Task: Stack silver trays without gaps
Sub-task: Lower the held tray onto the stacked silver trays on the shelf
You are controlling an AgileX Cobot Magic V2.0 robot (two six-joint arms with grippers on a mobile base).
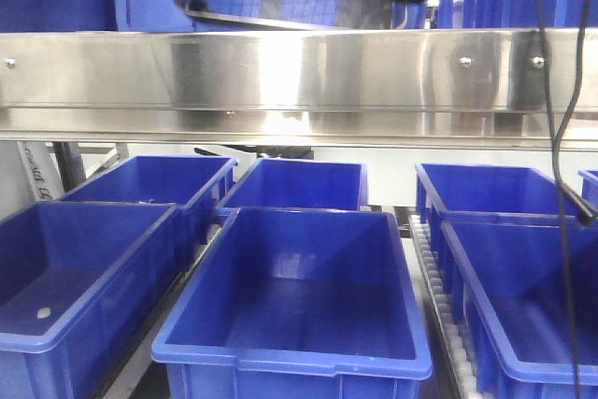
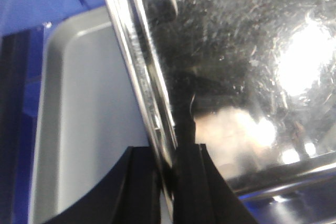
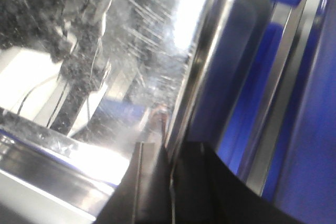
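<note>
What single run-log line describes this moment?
left gripper: shut on silver tray rim | right gripper: shut on silver tray, opposite side | second tray: visible beyond held rim

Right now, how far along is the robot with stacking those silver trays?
Done: no nested pair is visible. In hand: the left gripper and right gripper each clamp the rim of one silver tray. Left: settle it flush into the second silver tray, visible past its rim in the left wrist view, then let go.
</note>
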